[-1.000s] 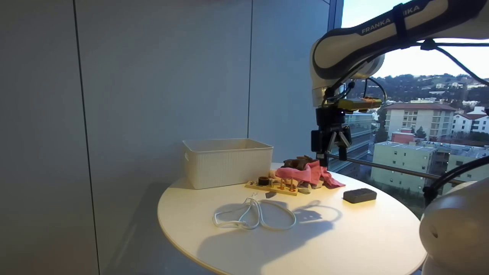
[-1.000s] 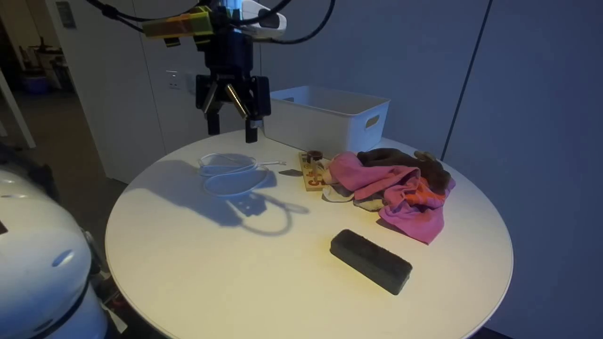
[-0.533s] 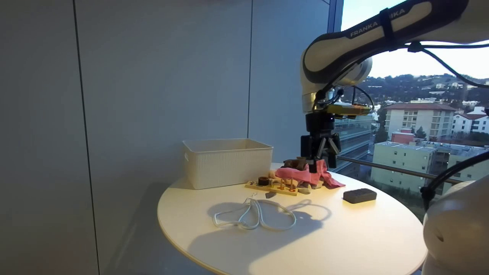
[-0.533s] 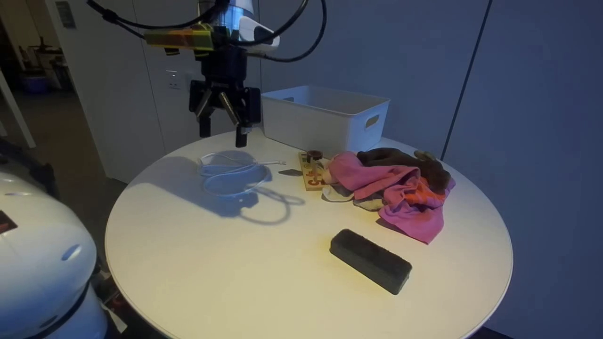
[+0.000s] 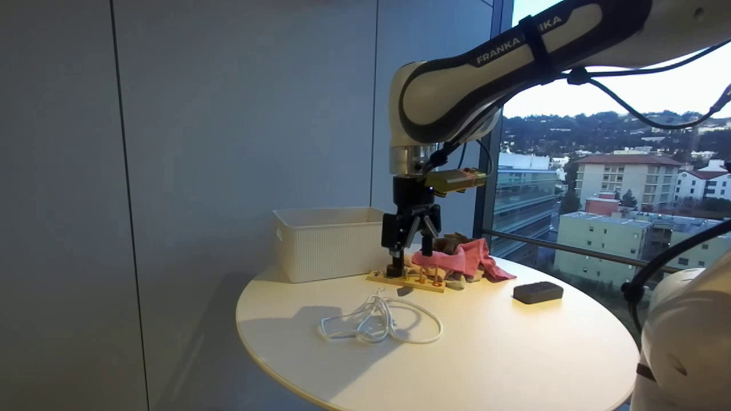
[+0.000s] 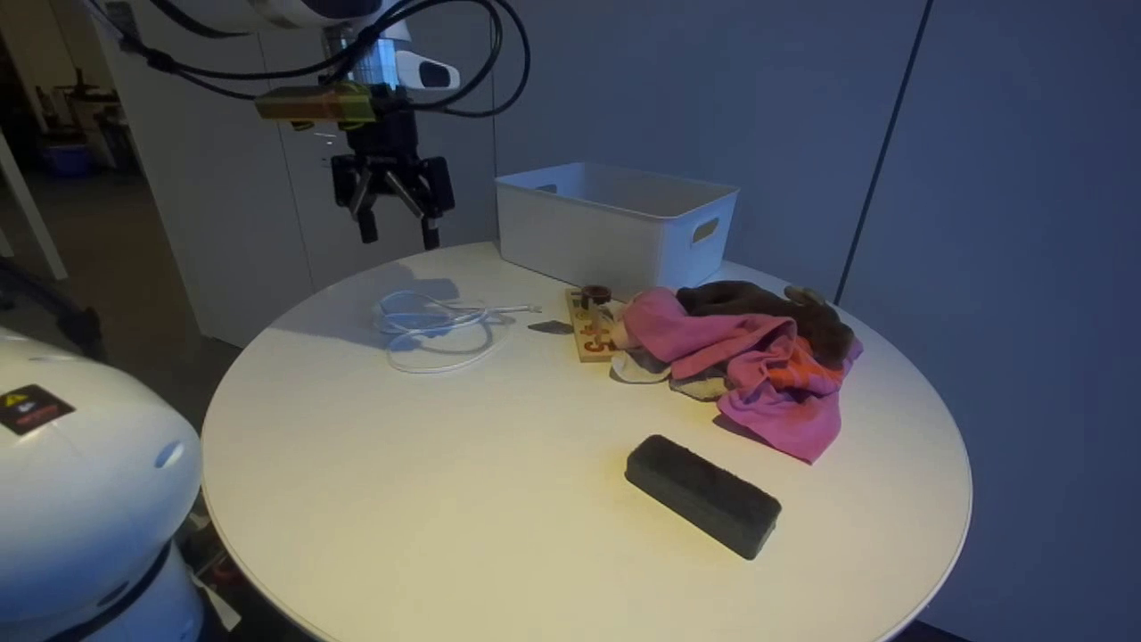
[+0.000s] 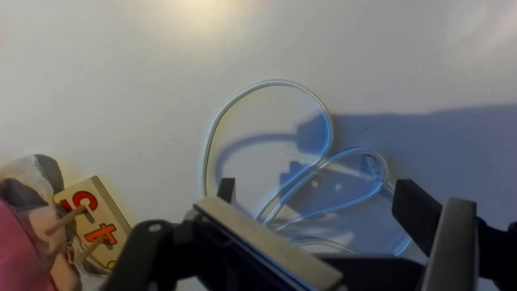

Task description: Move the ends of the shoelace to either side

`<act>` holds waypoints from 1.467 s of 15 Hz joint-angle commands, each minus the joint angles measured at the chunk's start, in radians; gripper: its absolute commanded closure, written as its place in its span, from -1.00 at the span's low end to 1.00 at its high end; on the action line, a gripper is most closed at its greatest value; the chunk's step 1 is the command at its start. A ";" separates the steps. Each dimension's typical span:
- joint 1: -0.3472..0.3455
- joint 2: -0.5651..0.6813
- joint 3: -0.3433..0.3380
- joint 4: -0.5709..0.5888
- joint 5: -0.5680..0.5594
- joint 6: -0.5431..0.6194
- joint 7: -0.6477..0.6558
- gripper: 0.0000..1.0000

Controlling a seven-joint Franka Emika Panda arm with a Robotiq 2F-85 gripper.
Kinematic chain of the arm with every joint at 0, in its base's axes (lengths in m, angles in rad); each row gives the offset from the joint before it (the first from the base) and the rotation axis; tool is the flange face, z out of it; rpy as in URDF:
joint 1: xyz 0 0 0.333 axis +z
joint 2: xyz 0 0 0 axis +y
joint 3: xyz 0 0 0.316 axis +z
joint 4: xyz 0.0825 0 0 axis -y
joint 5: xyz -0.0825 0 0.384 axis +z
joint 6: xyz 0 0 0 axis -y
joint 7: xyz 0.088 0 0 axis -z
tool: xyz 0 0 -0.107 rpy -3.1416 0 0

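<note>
The shoelace is a white cord lying in loose loops on the table, in both exterior views (image 5: 440, 326) (image 6: 446, 369) and in the wrist view (image 7: 274, 83). One thin end (image 6: 535, 308) points toward the wooden number board in an exterior view. The other end is hard to pick out among the loops. My gripper is open and empty above the table, in both exterior views (image 5: 411, 261) (image 6: 399, 239). In the wrist view the gripper (image 7: 314, 188) has its fingers spread wide over the crossed loops, apart from the cord. The near finger hides part of the cord there.
A white box (image 5: 337, 254) stands at the table's back. Beside it lie the wooden number board with pegs (image 6: 593, 343) and a pile with pink cloth (image 6: 784, 415) and brown items. A dark block (image 6: 702, 496) lies near the edge of the round table (image 6: 446, 535).
My gripper has moved left in both exterior views, across from near the pink cloth, staying open. Its shadow has shifted left over the cord. The shoelace lies as before.
</note>
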 commanded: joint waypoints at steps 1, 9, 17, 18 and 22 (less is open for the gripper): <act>0.059 0.100 -0.007 0.020 -0.022 0.055 -0.129 -1.00; 0.153 0.220 -0.016 -0.023 -0.017 0.152 -0.469 -1.00; 0.228 0.341 0.030 -0.014 -0.073 0.234 -0.726 -1.00; 0.231 0.351 0.040 -0.008 -0.099 0.245 -0.745 -1.00; 0.236 0.343 0.078 0.027 -0.241 0.235 -0.791 -1.00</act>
